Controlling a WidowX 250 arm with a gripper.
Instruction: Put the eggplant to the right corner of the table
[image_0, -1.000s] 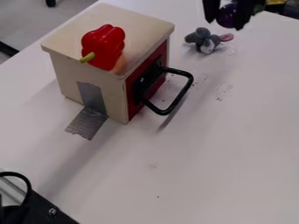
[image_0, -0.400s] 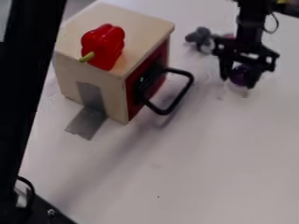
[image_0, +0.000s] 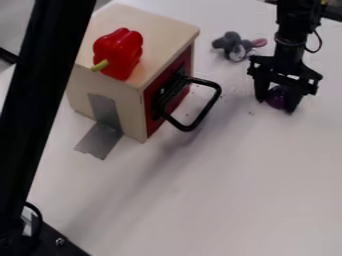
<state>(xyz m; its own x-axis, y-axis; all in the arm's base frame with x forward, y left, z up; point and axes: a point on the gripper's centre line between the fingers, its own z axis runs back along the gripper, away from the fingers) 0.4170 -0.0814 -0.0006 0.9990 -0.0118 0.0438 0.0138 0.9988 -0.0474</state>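
A pale, smooth table (image_0: 240, 200) spreads across the scene, crossed by soft shadows. Grey floor (image_0: 13, 25) lies beyond, far left.

Black arm (image_0: 290, 17), long straight-edged link (image_0: 41, 100), thin looped black cable (image_0: 320, 42), bracket (image_0: 264, 61) with cutouts, 2 dark fingers (image_0: 261, 89)

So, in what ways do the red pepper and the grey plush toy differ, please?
The pepper is glossy red, while the plush toy looks soft and is grey with a pink part. The pepper lies on top of the wooden box; the plush toy lies on the table behind the box's handle. Neither is in the gripper.
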